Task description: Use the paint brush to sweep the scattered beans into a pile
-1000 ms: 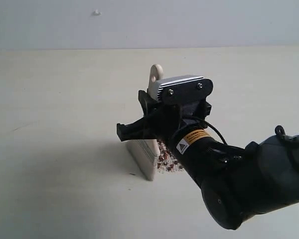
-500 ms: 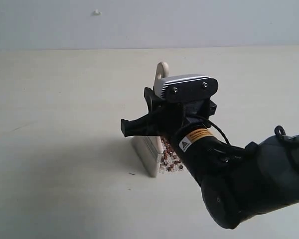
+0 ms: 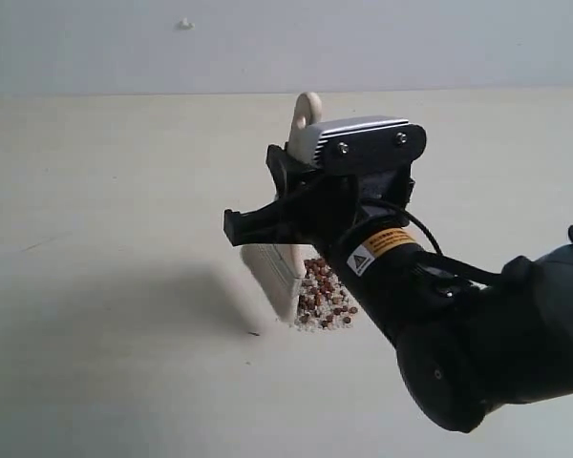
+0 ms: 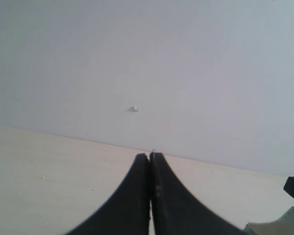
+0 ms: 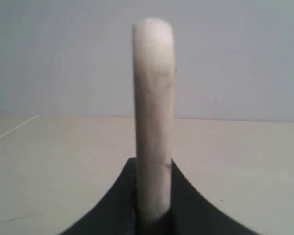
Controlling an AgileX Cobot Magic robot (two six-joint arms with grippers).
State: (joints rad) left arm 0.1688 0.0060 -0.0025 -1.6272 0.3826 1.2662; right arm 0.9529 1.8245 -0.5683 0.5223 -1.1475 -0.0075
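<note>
Paint brush (image 3: 275,277) near-upright, handle up, bristles down beside beans (image 3: 327,294)

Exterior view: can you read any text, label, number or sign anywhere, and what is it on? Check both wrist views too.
Orange label on the right arm: lines of dark print, too small to read.
White patch with a black triangle warning sign at the end of that label: symbol inside not legible.
On the brush and the table: no text visible.
Left and right wrist views: no text visible.
</note>
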